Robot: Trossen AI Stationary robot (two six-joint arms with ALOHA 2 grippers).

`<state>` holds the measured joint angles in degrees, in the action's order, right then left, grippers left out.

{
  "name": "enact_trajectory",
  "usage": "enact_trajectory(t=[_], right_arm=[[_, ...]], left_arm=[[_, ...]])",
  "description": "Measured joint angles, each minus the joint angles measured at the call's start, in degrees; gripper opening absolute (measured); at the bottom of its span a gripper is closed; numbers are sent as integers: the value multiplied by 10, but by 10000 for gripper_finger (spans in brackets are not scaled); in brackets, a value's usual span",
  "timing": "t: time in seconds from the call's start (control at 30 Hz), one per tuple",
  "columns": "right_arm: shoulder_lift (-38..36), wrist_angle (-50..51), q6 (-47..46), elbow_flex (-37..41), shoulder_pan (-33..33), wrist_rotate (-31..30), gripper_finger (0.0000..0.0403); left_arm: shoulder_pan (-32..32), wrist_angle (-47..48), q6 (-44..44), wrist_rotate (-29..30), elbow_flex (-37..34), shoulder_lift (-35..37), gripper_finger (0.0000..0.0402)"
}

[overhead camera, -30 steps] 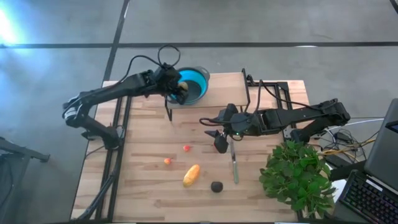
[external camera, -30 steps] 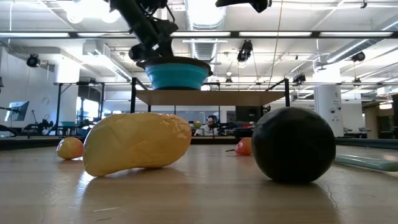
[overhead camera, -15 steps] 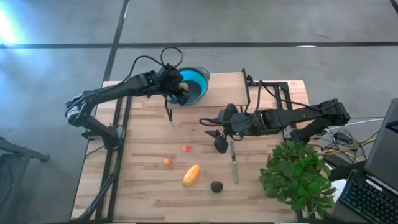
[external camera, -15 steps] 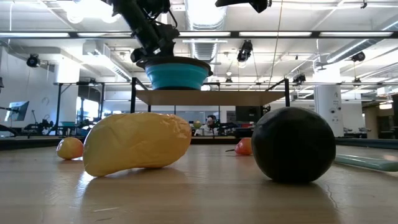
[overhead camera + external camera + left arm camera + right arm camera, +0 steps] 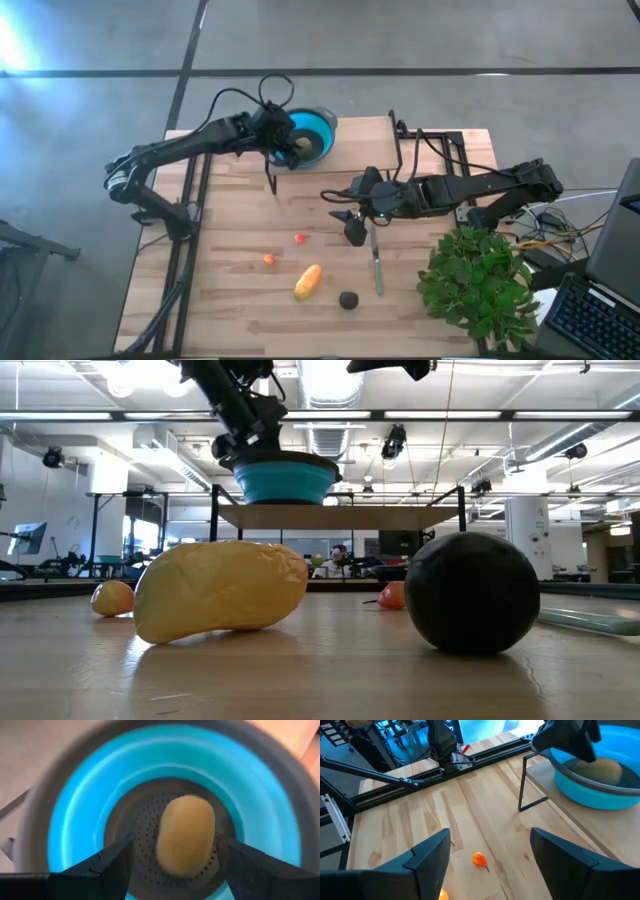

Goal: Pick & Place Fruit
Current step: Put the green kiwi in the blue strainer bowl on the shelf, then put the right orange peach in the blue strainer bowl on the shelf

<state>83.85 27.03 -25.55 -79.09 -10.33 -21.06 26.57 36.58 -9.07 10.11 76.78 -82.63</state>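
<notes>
My left gripper [image 5: 284, 148] hangs open over the blue, grey-rimmed bowl [image 5: 318, 128] on the raised shelf at the table's far side. An olive-tan fruit [image 5: 186, 835] lies in the bowl on its perforated bottom, below and between the fingers, also visible in the right wrist view [image 5: 605, 770]. My right gripper [image 5: 354, 232] hovers open above the table's middle, holding nothing. On the table near the front lie a yellow-orange oblong fruit [image 5: 308, 282], a dark round one [image 5: 348, 299], a tiny red one [image 5: 300, 238] and a tiny orange one [image 5: 269, 259].
A thin pale stick [image 5: 377, 265] lies just right of my right gripper. A bushy green plant [image 5: 480, 285] fills the near right corner. The shelf [image 5: 340, 515] holding the bowl stands on thin black legs. Bare wood lies on the table's left half.
My left gripper has let go of the olive-tan fruit over the bowl. The fruit, seen at the fingers by the bowl's rim before, has dropped into the bowl. Both arms have kept their places.
</notes>
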Motion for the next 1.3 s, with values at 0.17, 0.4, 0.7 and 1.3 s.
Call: enact_trajectory(t=[0.17, 0.4, 0.7, 1.3], right_arm=[[0, 5, -4, 0, 0, 0, 274], [0, 87, -49, 0, 0, 3, 255], [33, 150, -73, 0, -8, 32, 231], [71, 196, -75, 45, -16, 70, 253]], left_arm=[[0, 20, 1, 0, 39, 0, 281], [0, 89, 36, 0, 112, 1, 280], [-27, 115, 60, -1, 105, 62, 280], [-136, 13, -10, 0, -160, 256, 280]])
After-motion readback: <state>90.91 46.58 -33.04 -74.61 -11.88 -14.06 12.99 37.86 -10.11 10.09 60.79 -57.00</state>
